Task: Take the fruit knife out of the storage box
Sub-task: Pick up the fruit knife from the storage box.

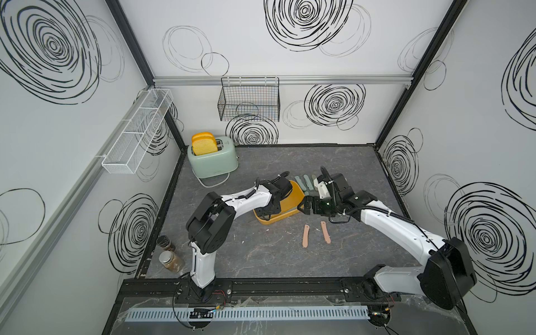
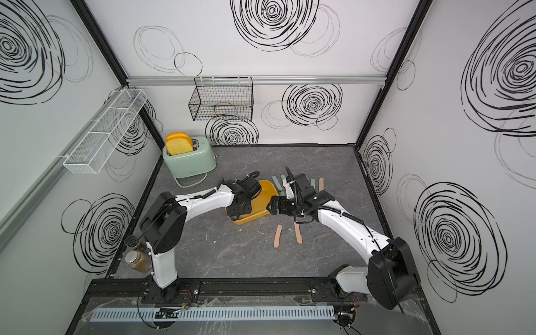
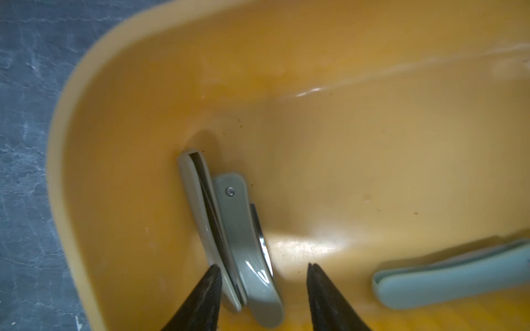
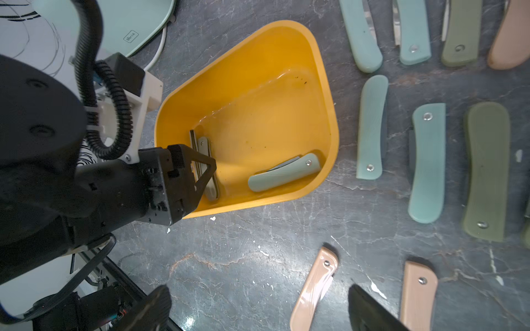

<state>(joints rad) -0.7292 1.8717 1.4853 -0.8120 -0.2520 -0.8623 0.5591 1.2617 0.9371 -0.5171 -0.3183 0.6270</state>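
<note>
The mustard-yellow storage box (image 1: 293, 210) (image 4: 258, 86) sits mid-table. Inside it, two folded grey-green fruit knives (image 3: 238, 229) lie side by side against one wall, one of them standing on its edge. A third, pale blue fruit knife (image 3: 453, 275) (image 4: 284, 172) lies apart on the box floor. My left gripper (image 3: 262, 273) (image 1: 268, 214) reaches down into the box, open, its fingers astride the pair. One fingertip (image 3: 212, 279) is by the on-edge knife and the other stands clear. My right gripper (image 4: 259, 295) (image 1: 304, 207) hangs open over the table beside the box, holding nothing.
Several folded knives (image 4: 427, 160) lie in rows on the table to the right of the box, and two pink ones (image 1: 305, 235) in front. A mint toaster (image 1: 211, 162) with bread stands at the back left, and two jars (image 1: 171, 259) at the front left. A black wire basket (image 1: 249, 101) and a white mesh basket (image 1: 136, 130) hang on the walls.
</note>
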